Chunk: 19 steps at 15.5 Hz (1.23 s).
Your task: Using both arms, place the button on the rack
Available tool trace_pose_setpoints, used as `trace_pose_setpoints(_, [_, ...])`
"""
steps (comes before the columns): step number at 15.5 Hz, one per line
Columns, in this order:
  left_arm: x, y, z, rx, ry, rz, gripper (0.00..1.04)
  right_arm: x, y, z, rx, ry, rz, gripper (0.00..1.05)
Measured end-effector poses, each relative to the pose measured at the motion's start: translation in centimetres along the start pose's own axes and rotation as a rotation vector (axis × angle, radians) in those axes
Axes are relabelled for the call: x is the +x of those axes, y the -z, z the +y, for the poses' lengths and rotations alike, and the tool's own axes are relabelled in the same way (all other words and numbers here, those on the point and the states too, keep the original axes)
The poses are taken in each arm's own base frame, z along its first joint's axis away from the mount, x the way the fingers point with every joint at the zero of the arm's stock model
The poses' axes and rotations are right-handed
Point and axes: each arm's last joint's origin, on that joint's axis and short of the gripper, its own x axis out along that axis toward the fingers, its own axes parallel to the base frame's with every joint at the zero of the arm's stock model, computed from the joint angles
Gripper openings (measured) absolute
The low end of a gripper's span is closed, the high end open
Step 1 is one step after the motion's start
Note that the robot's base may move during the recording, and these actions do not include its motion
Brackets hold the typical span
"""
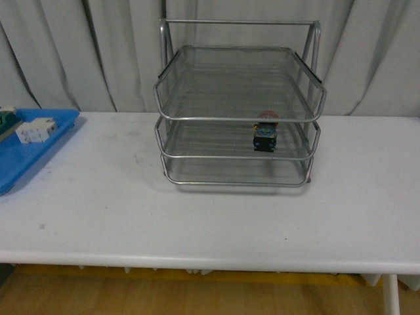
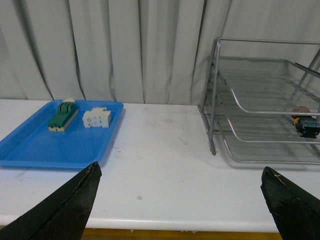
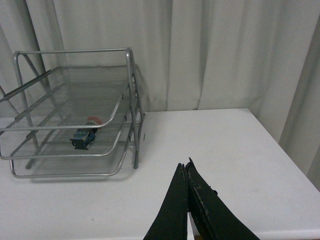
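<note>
A: Start with the claws. What is the left claw (image 2: 180,200) doing?

B: Its two black fingers (image 2: 70,207) stand far apart at the edges of the left wrist view, spread wide, with nothing between them. It hangs over the near edge of the table (image 2: 160,165), apart from the rack (image 2: 260,105).

A: And the right claw (image 3: 186,172)?

B: Its fingers are pressed together, tips touching, with nothing in their grip. It sits over the table too, on the other side of the rack, well apart from it.

A: Are the arms visible from the front?

B: No, neither shows there.

A: Where is the button (image 1: 265,132)?

B: Inside the rack (image 1: 239,111), lying on the middle tier's mesh, close to that tier's front rim and toward the rack's right side in the front view. The red cap points to the rack's back, the black body to the front. The right wrist view shows the button (image 3: 86,134) on that same middle tier, tipped on its side.

A: Anything else beside the rack?

B: A blue tray (image 2: 55,145) lies on the table well apart from the rack, on its left. It holds a green-topped beige block (image 2: 62,116) and a white block (image 2: 97,118), side by side, close but apart. Grey curtains (image 1: 52,52) hang behind the rack.
</note>
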Motion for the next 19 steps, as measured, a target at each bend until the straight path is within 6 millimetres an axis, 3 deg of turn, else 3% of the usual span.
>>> trace_pose_setpoints(14, [0.0, 0.0, 0.0, 0.000, 0.000, 0.000, 0.98, -2.0, 2.7, 0.0, 0.000, -0.001, 0.041, 0.02])
trace_pose_setpoints(19, [0.0, 0.0, 0.0, 0.000, 0.000, 0.001, 0.98, -2.5, 2.4, 0.0, 0.000, 0.000, -0.005, 0.02])
